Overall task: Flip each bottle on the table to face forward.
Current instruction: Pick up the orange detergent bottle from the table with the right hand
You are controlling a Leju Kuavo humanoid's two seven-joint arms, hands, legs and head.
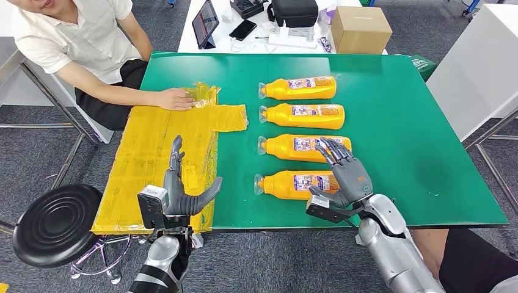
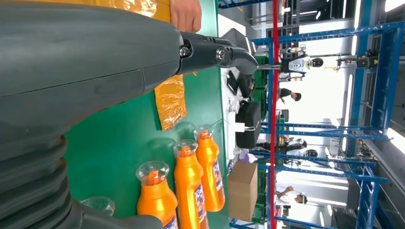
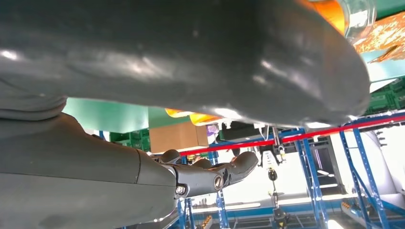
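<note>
Covering part of the nearest bottle at lower centre of the green worktop: right hand, fingers spread, gripping nothing. Three more bottles lying above. Left hand open lower left.

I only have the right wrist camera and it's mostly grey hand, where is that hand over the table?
Observer: In the head view the right hand is over the near end of the row, above the base end of the nearest bottle, fingers spread.
Operator: How many bottles are there?
Observer: Four orange bottles lie in a row on the green table, caps pointing toward the robot's left.
Operator: And the left hand?
Observer: The left hand is open above a yellow sheet, holding nothing.
Operator: Anyone near?
Observer: A person's hand rests on that sheet's far end.
</note>
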